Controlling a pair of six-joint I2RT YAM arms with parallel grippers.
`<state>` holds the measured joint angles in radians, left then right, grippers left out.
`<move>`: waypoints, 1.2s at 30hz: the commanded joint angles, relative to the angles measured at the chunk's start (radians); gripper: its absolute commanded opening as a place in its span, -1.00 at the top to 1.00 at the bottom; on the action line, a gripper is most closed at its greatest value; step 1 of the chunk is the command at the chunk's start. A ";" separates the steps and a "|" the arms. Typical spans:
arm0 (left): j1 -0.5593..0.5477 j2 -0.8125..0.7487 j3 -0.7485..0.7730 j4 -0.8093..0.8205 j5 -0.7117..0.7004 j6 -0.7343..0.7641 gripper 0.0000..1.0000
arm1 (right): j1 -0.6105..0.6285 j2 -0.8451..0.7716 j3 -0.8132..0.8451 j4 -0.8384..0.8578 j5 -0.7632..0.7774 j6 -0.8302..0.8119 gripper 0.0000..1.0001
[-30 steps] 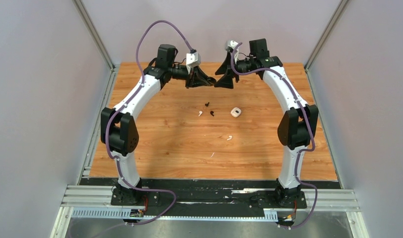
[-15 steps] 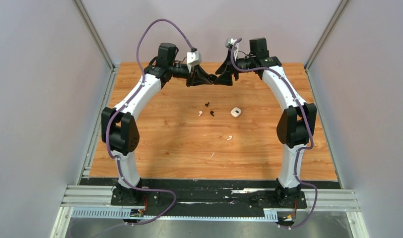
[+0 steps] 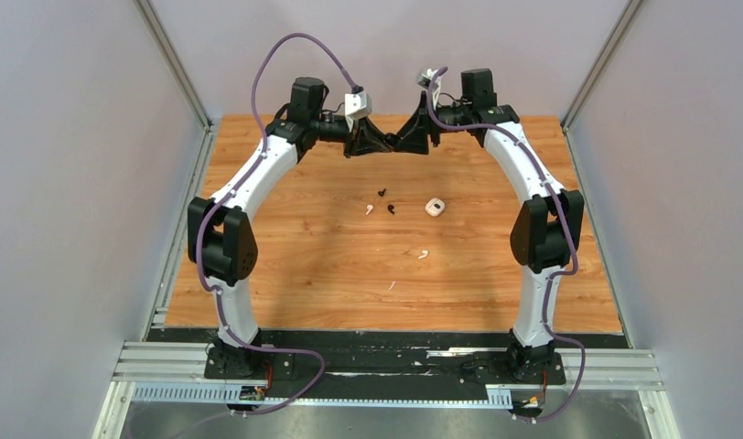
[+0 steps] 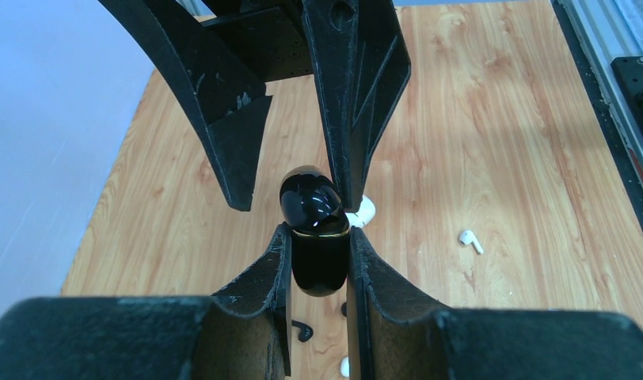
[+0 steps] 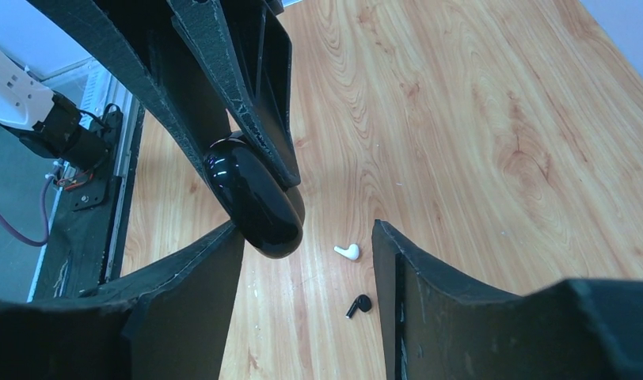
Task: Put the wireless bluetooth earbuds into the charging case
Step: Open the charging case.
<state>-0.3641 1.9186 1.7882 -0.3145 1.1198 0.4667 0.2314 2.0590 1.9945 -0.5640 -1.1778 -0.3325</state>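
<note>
My left gripper [image 3: 379, 143] is shut on a glossy black charging case [image 4: 318, 265] and holds it high above the table's far middle; the case also shows in the right wrist view [image 5: 255, 202]. My right gripper [image 3: 406, 140] is open, its fingers [image 4: 358, 103] either side of the case's top, one against the lid. On the table lie two black earbuds [image 3: 382, 193] [image 3: 391, 208] and two white earbuds [image 3: 369, 209] [image 3: 423, 254]. The right wrist view shows a white bud [image 5: 348, 252] and a black bud [image 5: 359, 304] below the open jaws.
A small white case [image 3: 434, 208] lies right of the buds, partly behind the black case in the left wrist view [image 4: 364, 212]. A tiny white fleck [image 3: 391, 285] lies nearer the front. Grey walls enclose the table on three sides.
My right gripper has turned slightly and closed a little, and its open jaws now straddle the top of the held case. The buds on the table have not moved.
</note>
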 commanded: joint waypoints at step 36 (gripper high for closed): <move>0.006 0.030 -0.066 0.472 0.091 -0.544 1.00 | -0.011 -0.022 0.020 0.151 -0.009 0.082 0.03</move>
<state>-0.3515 1.9434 1.7081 0.0631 1.1530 -0.0357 0.2016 2.0586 1.9926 -0.4519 -1.1637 -0.2676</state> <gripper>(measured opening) 0.284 0.476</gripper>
